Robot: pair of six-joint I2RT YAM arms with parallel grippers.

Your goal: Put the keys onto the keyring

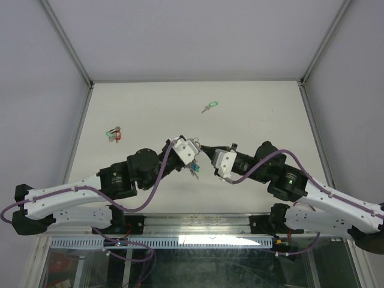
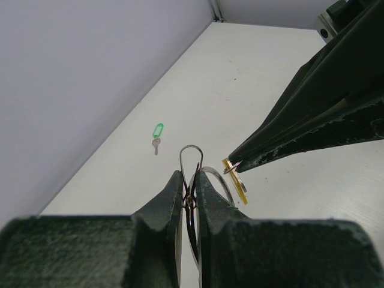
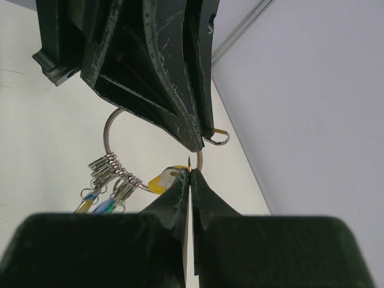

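Above the middle of the table my left gripper (image 1: pixel 195 155) (image 2: pixel 191 191) is shut on the thin silver keyring (image 2: pixel 191 155) (image 3: pixel 108 129). A loop of its wire sticks out past the fingertips. Several small rings with blue tags (image 3: pixel 105 180) (image 1: pixel 193 171) hang from the keyring. My right gripper (image 1: pixel 205 150) (image 3: pixel 189 174) meets it tip to tip. It is shut on the small ring of the yellow key (image 2: pixel 239 185) (image 3: pixel 162 179), held right against the keyring wire. A green key (image 1: pixel 209 107) (image 2: pixel 157 133) lies on the table beyond.
A small cluster of green and red tagged keys (image 1: pixel 113 133) lies at the left of the white table (image 1: pixel 258 114). Grey walls stand close on the left, back and right sides. Both arms reach inward from the near edge.
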